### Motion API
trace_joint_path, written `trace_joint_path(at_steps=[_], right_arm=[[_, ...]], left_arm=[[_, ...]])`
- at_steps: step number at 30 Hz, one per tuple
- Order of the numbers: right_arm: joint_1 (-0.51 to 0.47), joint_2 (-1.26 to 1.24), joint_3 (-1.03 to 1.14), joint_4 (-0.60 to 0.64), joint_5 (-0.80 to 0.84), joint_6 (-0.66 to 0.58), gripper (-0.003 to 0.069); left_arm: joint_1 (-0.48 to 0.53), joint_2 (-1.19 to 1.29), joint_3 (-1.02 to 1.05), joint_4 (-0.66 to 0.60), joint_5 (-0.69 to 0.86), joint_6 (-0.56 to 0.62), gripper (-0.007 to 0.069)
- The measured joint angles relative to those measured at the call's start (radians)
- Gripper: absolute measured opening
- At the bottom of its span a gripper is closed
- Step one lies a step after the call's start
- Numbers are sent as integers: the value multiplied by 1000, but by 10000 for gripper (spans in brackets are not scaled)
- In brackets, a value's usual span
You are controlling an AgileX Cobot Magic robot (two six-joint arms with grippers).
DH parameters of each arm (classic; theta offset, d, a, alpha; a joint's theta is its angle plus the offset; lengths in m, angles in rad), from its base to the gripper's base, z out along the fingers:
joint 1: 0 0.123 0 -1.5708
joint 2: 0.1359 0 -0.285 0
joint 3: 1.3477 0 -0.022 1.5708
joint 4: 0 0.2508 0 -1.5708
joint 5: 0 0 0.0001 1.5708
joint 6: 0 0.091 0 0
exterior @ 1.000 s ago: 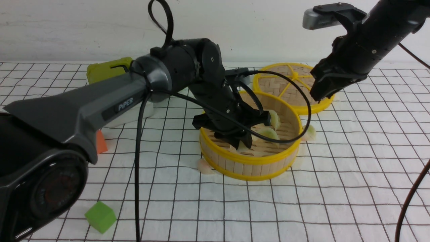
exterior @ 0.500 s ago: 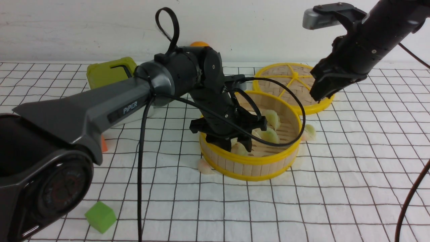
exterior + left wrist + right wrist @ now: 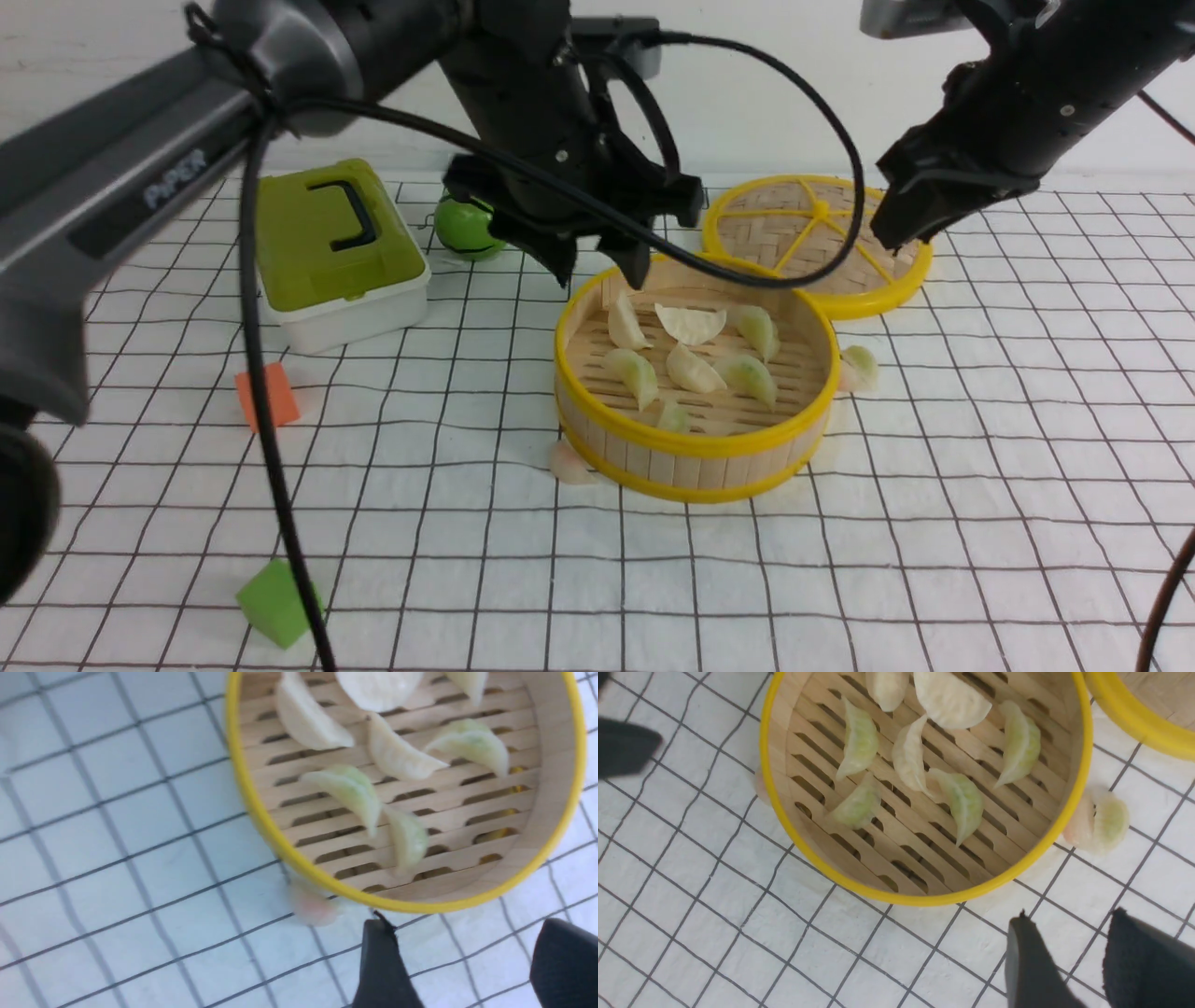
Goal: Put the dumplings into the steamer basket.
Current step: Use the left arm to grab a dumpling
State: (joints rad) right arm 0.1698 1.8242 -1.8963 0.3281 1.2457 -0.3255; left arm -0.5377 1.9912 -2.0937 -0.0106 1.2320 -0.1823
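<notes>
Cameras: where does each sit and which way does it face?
Front view: at the robot's centre, facing forward at the steamer basket; left arm, right arm, left fingers and right fingers show.
Left wrist view: on the left wrist, looking down into the basket; open left fingers show.
Right wrist view: on the right wrist, looking down at the basket and two loose dumplings beside it; right fingers show.
Shared: both wrist views see the same dumplings on the basket's slatted floor.

Seven pale dumplings (image 3: pixel 695 369) lie inside the upright steamer basket (image 3: pixel 691 448); others rest just outside at three and eight o'clock.
</notes>
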Motion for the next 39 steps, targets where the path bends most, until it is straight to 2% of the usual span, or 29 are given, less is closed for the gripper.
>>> trace_joint_path(at_steps=[5,11,18,28,32,36,39], right_arm=[[0,-28,0,-14,1,6,239],[0,-28,0,-17,2,8,239],[0,-28,0,-17,2,8,239],[0,-28,0,-14,2,10,239],[0,-28,0,-14,2,10,239],[0,-28,0,-14,2,10,239],[0,-28,0,-14,2,10,239]], left_arm=[[13,-54,199,20,-18,-38,396],[13,4,419,-60,-219,-104,394],[13,93,430,-58,-347,-227,394],[13,151,430,-43,-406,-268,390],[13,151,430,-17,-420,-269,321],[13,151,430,2,-412,-271,172],[13,146,430,11,-395,-271,124]])
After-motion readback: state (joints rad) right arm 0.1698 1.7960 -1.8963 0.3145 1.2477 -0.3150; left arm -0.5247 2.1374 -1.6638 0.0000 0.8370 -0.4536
